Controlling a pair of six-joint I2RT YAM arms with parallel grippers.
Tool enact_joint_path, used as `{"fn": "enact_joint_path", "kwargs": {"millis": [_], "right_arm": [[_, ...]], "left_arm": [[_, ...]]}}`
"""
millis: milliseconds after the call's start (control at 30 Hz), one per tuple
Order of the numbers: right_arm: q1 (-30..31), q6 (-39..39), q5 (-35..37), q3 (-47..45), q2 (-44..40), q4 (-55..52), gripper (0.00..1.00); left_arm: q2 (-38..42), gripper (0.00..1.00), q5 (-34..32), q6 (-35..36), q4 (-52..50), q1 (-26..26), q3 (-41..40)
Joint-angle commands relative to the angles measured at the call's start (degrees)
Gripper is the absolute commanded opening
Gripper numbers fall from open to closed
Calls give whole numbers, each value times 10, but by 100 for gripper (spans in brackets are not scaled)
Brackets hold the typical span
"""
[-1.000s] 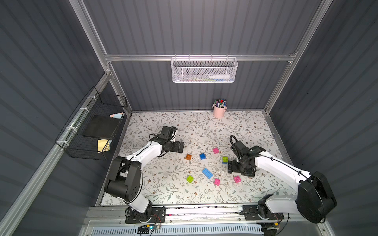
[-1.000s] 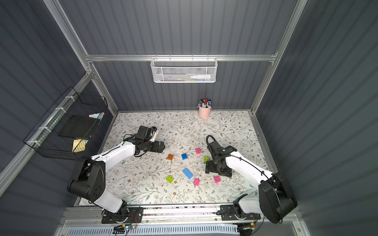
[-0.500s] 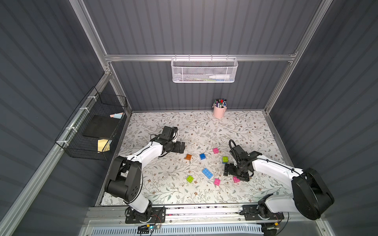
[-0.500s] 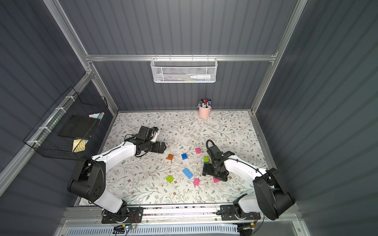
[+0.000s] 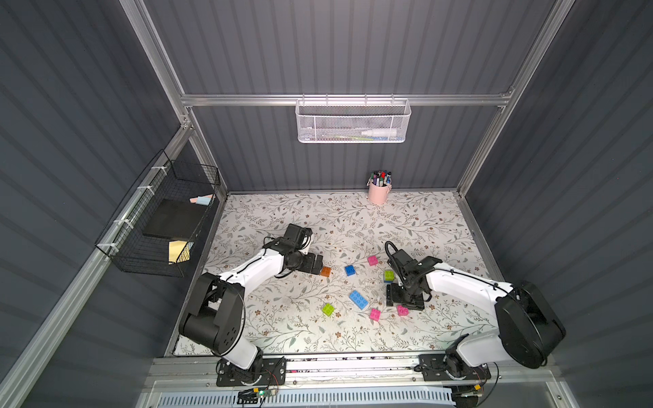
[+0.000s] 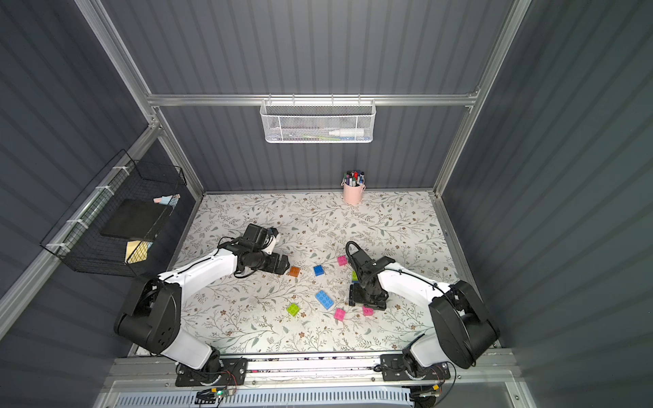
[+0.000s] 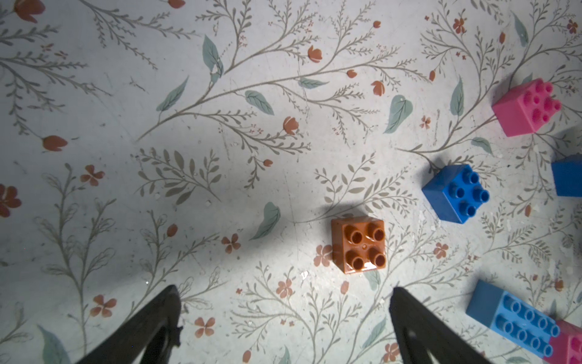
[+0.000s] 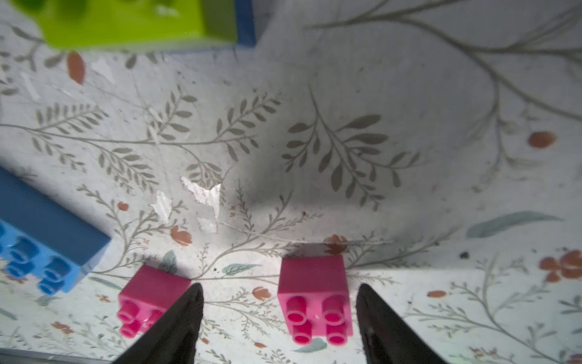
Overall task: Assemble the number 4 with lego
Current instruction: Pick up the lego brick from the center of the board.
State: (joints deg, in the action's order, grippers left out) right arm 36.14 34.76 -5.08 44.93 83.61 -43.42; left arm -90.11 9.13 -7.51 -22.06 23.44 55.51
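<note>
Right gripper has dropped around a pink brick, fingers apart to clamp; left gripper, fingers wide, faces orange brick.

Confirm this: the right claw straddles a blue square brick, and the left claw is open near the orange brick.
Not blue: the right wrist view shows the right claw straddling a pink brick, also square. The left claw is open near the orange brick, as stated.

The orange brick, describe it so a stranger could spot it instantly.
On the floral table, look just ahead of the left gripper. The orange brick sits there, studs up, beside a blue square brick. It is the only orange piece.
</note>
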Motion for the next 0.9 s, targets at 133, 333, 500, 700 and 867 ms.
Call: {"fn": "enact_joint_path", "kwargs": {"millis": [133,333,500,700,867], "right_arm": [[24,9,55,4,33,-20,66],[31,14,65,-1,26,-13,65],[33,12,78,-1,13,-17,55],[34,10,68,-5,13,-13,51],[35,11,65,-8,10,-13,47]], "left_arm": [[20,99,2,10,-13,1,-5],[23,99,0,12,-17,2,-6],[23,99,-2,11,-16,2,-8],[25,99,-4,11,-16,2,-8],[27,99,-6,12,-16,2,-9]]}}
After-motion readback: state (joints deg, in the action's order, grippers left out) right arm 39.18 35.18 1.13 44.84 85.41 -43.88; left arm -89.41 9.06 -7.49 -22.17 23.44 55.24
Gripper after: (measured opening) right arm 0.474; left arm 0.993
